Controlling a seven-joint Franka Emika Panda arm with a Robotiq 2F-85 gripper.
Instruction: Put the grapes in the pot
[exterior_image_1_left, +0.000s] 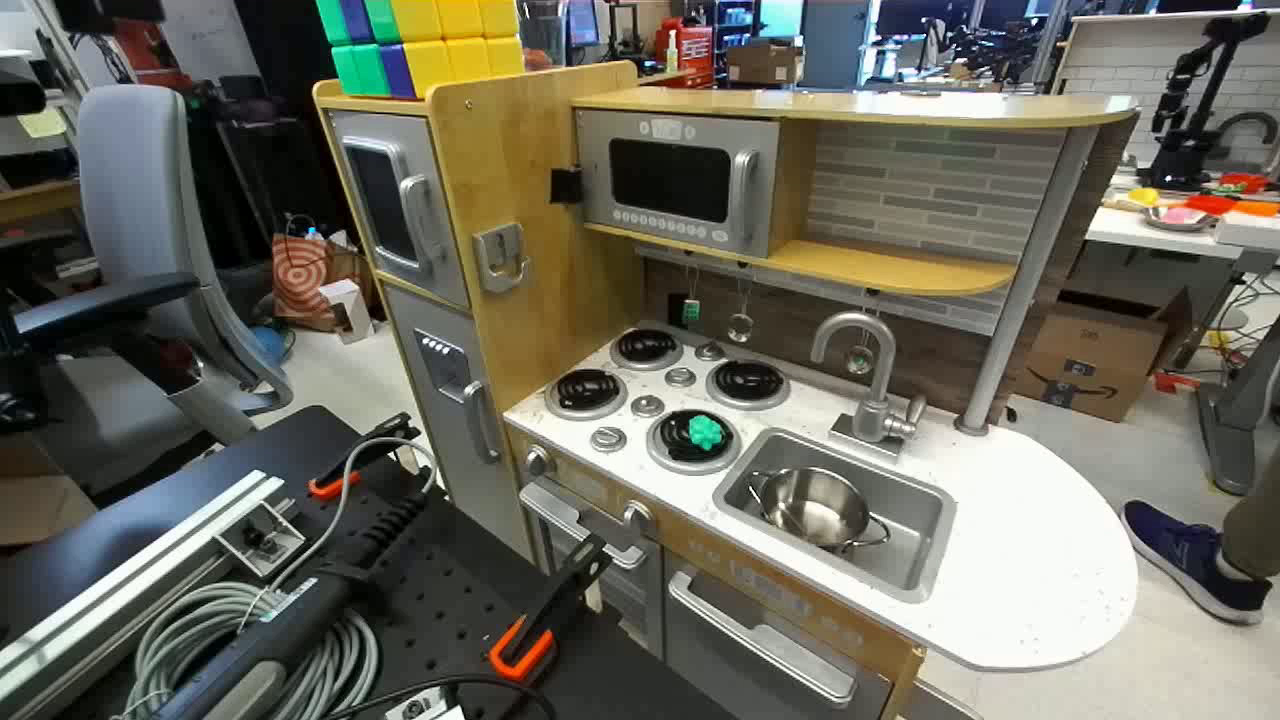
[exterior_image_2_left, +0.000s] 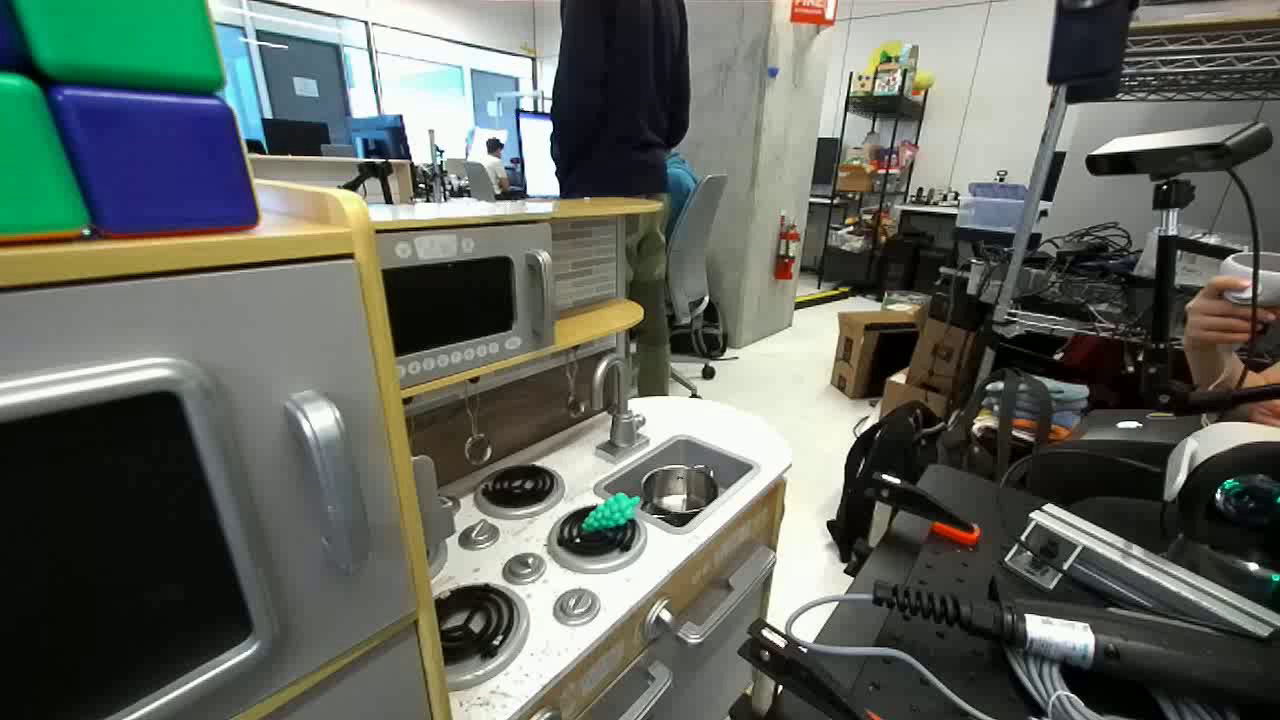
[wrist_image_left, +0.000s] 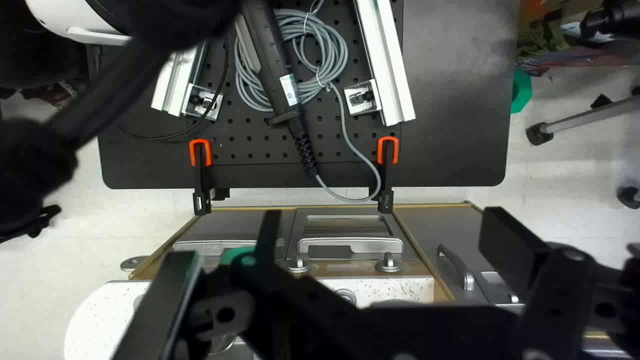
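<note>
Black gripper (wrist_image_left: 341, 235) spread wide — best lowered squarely astride the bumpy green grapes (exterior_image_1_left: 705, 432) near the round silver metal pot (exterior_image_1_left: 815, 508).

Got bright green on the grapes (exterior_image_1_left: 705, 432), plain silver on the pot (exterior_image_1_left: 815, 505). Seeing black with silver on the burners (exterior_image_1_left: 750, 383), mixed-grey brick stripes on the backsplash (exterior_image_1_left: 935, 190), plus yellow, green and bluish-purple squares on the blocks (exterior_image_1_left: 422, 65). Kinda dig the white rings on that rusty-red bag (exterior_image_1_left: 303, 283), and the orange-and-black combo on the clamps (wrist_image_left: 388, 150). Noticing a black desk (wrist_image_left: 455, 115) too, partly dotted.
</note>
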